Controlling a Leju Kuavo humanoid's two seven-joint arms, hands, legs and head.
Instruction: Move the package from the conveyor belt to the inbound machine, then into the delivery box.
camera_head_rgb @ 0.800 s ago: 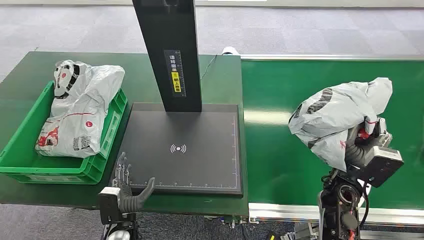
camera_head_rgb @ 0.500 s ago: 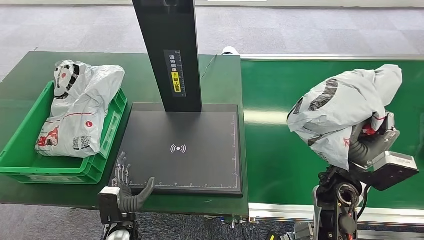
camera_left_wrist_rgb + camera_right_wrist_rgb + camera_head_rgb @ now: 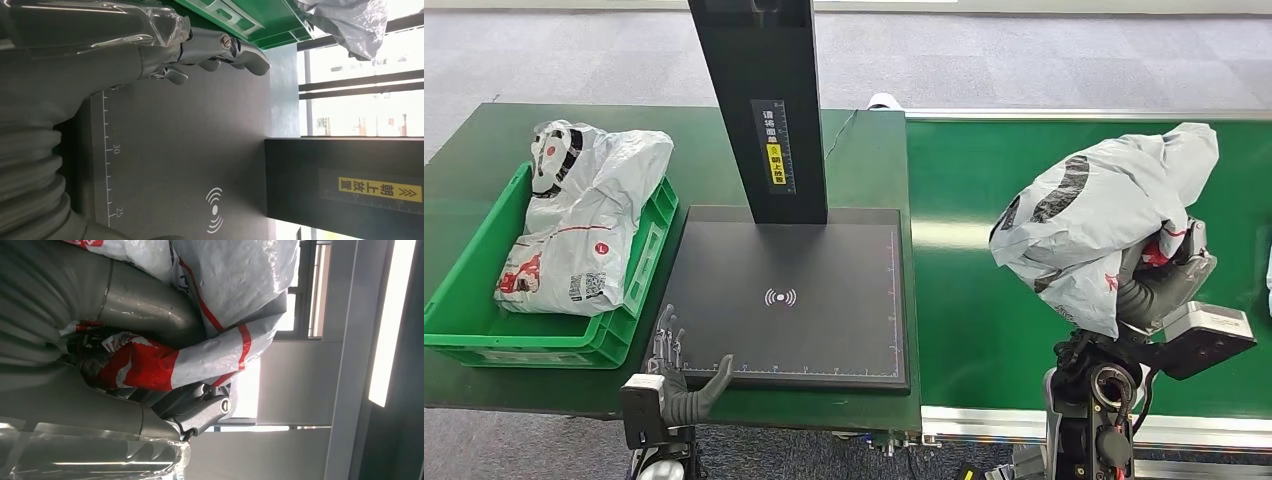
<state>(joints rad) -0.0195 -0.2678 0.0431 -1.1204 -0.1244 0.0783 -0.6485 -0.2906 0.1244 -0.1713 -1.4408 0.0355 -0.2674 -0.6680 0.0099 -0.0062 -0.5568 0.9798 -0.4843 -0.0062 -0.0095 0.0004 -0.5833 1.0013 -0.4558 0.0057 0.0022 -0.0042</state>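
Note:
A crumpled grey package with red and black print hangs above the green conveyor belt, gripped from below by my right hand. The right wrist view shows the same package close up, with fingers wrapped around its red-printed part. The inbound machine's flat black scan plate with its black post lies left of the belt. At the plate's near left corner my left hand rests with fingers spread, holding nothing. The green delivery box at far left holds another grey package.
The plate and box stand on a dark green table butted against the belt. A white object sits at the belt's right edge. Grey carpet floor lies beyond.
My right hand has raised the package a little higher above the belt and shifted it slightly left. The left hand has stayed still.

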